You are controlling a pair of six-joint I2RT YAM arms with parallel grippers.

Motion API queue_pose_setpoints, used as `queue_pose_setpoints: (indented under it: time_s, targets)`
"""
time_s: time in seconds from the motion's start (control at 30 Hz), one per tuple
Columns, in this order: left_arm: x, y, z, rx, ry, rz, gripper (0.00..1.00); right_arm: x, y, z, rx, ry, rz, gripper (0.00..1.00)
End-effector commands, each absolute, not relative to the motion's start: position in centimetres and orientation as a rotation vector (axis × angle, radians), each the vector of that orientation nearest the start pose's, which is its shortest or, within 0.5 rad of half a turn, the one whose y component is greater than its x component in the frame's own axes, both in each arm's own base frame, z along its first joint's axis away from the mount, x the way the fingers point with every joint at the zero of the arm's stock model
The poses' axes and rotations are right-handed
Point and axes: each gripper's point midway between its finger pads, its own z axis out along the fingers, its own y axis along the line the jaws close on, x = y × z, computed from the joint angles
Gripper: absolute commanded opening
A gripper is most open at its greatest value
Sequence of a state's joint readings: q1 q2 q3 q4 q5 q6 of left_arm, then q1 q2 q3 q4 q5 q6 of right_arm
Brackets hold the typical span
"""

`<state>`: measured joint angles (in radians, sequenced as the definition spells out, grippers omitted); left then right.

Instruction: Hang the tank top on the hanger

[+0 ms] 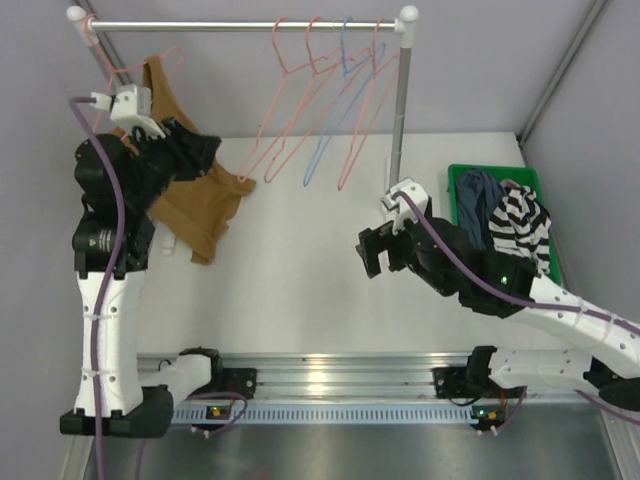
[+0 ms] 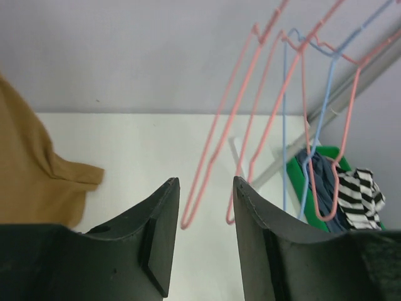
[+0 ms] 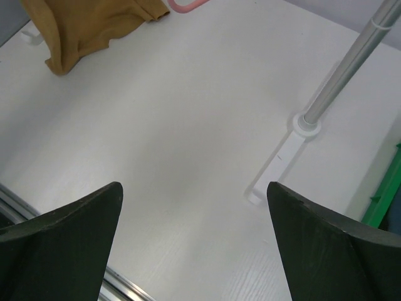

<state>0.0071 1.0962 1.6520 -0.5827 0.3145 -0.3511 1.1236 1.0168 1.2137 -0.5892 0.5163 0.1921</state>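
Observation:
The tan tank top (image 1: 200, 200) hangs at the left end of the rack, its strap over a salmon-pink hanger (image 1: 165, 58), its lower part hanging above the white table. It shows in the left wrist view (image 2: 25, 169) and in the right wrist view (image 3: 88, 25). My left gripper (image 1: 210, 150) is right beside the cloth, open and empty (image 2: 205, 182), pointing right. My right gripper (image 1: 372, 255) hovers over mid-table, wide open and empty (image 3: 194, 188).
Three more pink hangers (image 1: 290, 110) and a light blue hanger (image 1: 335, 110) hang from the rail (image 1: 240, 24). The rack's right post (image 1: 400, 110) stands on a white foot (image 3: 276, 163). A green bin (image 1: 460, 185) at right holds a striped garment (image 1: 525, 225) and a dark blue one.

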Motion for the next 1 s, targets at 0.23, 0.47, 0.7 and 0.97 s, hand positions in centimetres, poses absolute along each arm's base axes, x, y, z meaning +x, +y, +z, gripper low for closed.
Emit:
queue_pose_setpoints:
  time_s: [0.23,0.47,0.7,0.97]
  targets:
    - [25.9,-12.4,39.0,0.026,1.730,-0.713,0.44,19.7,19.8,30.7,-0.368,1.832,0.380,0.99]
    - [22.5,-12.5,30.0,-0.028,1.879,-0.782,0.44,19.2,17.8,27.5,-0.291,1.884,0.350,1.00]
    - [21.3,-12.5,25.0,-0.061,1.973,-0.794,0.42,19.4,17.3,24.5,-0.196,1.944,0.316,1.00]
    - [21.0,-12.2,23.9,-0.057,1.980,-0.772,0.41,19.7,18.1,23.5,-0.177,1.970,0.313,1.00]
